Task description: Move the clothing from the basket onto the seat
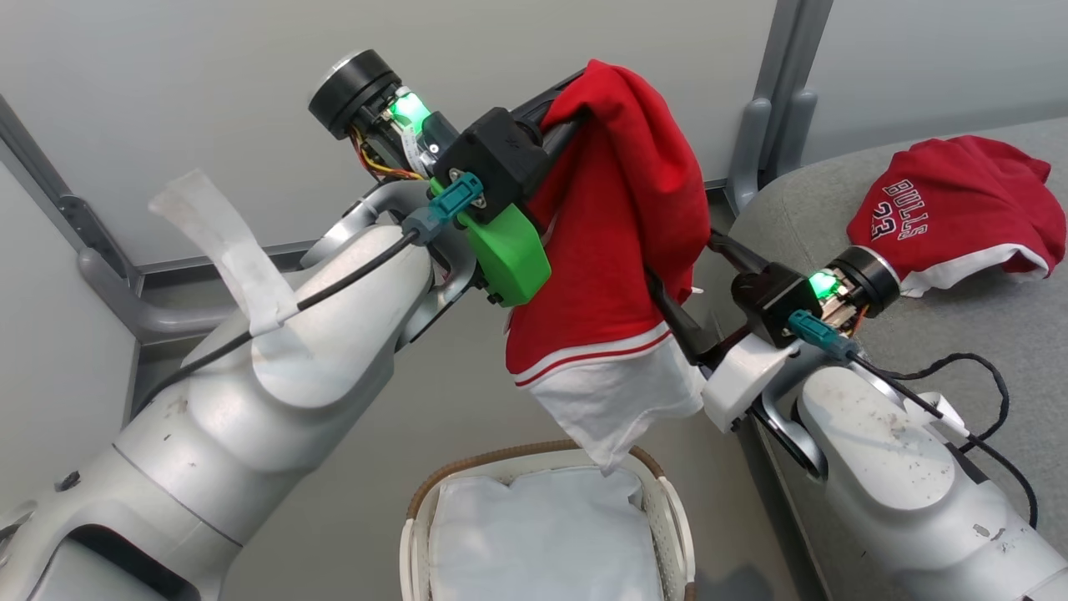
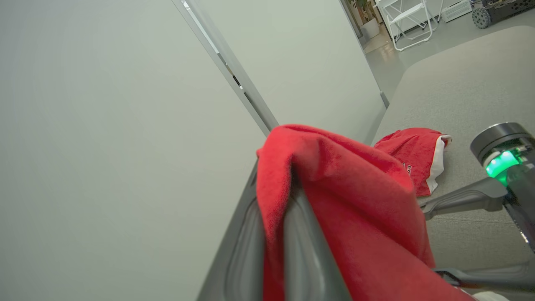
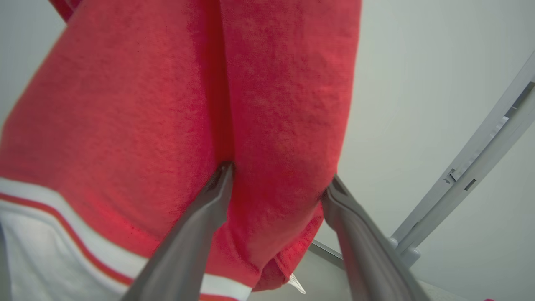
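The left gripper (image 1: 561,104) is standing raised at the top of the head view, clamped on the striped garment (image 1: 609,217), and the red cloth is draping over its two fingers so that their tips are hiding under the fold. From there the garment is hanging straight down, its white stripes and white panel at the bottom, the lowest corner dangling just above the far rim of the basket (image 1: 517,455); whether it is touching that rim is not clear. Inside the basket the white sheet (image 1: 542,534) is lying alone. The right gripper (image 3: 280,174) is reaching in from the right with its fingers spread wide, and a bulge of the hanging red cloth is sitting between them, both fingertips (image 3: 223,173) pressing against the fabric without pinching it. The BULLS 23 garment (image 1: 943,209) is lying crumpled on the seat (image 1: 1043,334) at the upper right, well apart from both grippers, with its white hem facing the right arm's wrist.
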### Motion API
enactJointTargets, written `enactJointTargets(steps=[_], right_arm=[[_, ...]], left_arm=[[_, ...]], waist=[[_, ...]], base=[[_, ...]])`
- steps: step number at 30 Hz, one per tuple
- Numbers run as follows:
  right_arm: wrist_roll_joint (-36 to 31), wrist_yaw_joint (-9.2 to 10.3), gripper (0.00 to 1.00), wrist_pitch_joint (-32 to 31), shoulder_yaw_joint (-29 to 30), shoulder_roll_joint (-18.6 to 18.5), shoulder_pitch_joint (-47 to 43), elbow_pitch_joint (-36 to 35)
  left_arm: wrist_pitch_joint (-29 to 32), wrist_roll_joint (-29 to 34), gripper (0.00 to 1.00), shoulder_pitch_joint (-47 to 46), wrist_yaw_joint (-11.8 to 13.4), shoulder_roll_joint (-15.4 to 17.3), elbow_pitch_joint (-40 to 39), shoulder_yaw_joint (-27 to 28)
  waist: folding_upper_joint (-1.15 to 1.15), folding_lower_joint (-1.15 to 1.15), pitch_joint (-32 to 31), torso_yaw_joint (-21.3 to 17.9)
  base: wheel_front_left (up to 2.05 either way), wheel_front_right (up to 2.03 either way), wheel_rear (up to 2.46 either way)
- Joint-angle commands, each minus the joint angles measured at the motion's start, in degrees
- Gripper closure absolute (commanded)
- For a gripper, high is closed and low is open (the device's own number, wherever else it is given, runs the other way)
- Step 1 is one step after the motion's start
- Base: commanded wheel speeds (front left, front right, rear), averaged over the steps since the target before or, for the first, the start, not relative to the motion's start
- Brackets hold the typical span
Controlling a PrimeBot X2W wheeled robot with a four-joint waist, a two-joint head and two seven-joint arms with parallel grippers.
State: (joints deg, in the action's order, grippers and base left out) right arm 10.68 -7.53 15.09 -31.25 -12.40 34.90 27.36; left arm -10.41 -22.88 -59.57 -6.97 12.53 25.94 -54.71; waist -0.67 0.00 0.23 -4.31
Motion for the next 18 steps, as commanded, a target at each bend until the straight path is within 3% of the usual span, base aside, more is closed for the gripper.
enactJointTargets(steps=[1,4,5,6,7,9,10,16,17,18], right_arm=[[1.8,0.08,0.0,0.1,-2.5,-0.8,1.1,0.5],[5.0,0.08,0.0,0.1,-6.5,-2.3,3.2,1.1],[6.0,0.08,0.05,0.1,-7.4,-2.5,3.9,1.3],[6.6,0.08,0.37,0.1,-8.0,-2.5,4.4,1.5],[7.1,0.08,0.58,0.1,-8.9,-2.6,4.8,1.6],[7.8,0.08,0.93,0.1,-9.7,-2.6,5.6,1.6],[8.1,0.08,1.0,0.1,-9.9,-2.5,5.9,1.4],[7.8,0.08,1.0,0.1,-9.2,-2.1,6.0,0.1],[7.6,0.08,1.0,0.1,-8.5,-2.0,5.8,-0.2],[7.5,0.08,1.0,0.1,-7.8,-2.0,5.5,-0.3]], left_arm=[[0.1,-0.8,1.0,1.0,0.0,-0.3,-0.5,-0.2],[0.1,-1.1,1.0,1.3,-0.1,-0.5,-1.2,-0.7],[0.2,-1.2,1.0,1.5,-0.1,-0.5,-1.4,-0.9],[0.3,-1.3,1.0,1.6,-0.1,-0.4,-1.6,-1.1],[0.4,-1.5,1.0,1.9,-0.1,-0.3,-1.8,-1.2],[0.5,-1.9,1.0,2.3,-0.1,0.0,-1.8,-1.2],[0.5,-2.2,1.0,2.6,0.0,0.1,-1.8,-1.1],[-0.5,-4.5,1.0,5.5,1.0,0.7,-1.0,0.0],[-0.9,-5.2,0.83,6.4,1.1,0.8,-0.8,0.3],[-1.0,-5.8,0.73,7.2,1.1,0.7,-0.6,0.5]], waist=[[0.67,0.0,-0.1,0.3],[0.67,0.0,-0.2,0.6],[0.67,0.0,-0.2,0.7],[0.67,0.0,-0.3,0.8],[0.67,0.0,-0.3,0.9],[0.67,0.0,-0.3,1.1],[0.67,0.0,-0.3,1.1],[0.67,0.0,-0.5,1.3],[0.67,0.0,-0.5,1.3],[0.67,0.0,-0.5,1.3]], base=[[0.0,0.0,0.0],[0.0,0.0,0.0],[0.0,0.0,0.0],[0.0,0.0,0.0],[0.0,0.0,0.0],[0.0,0.0,0.0],[0.0,0.0,0.0],[0.0,0.0,0.0],[0.0,0.0,0.0],[0.0,0.0,0.0]])
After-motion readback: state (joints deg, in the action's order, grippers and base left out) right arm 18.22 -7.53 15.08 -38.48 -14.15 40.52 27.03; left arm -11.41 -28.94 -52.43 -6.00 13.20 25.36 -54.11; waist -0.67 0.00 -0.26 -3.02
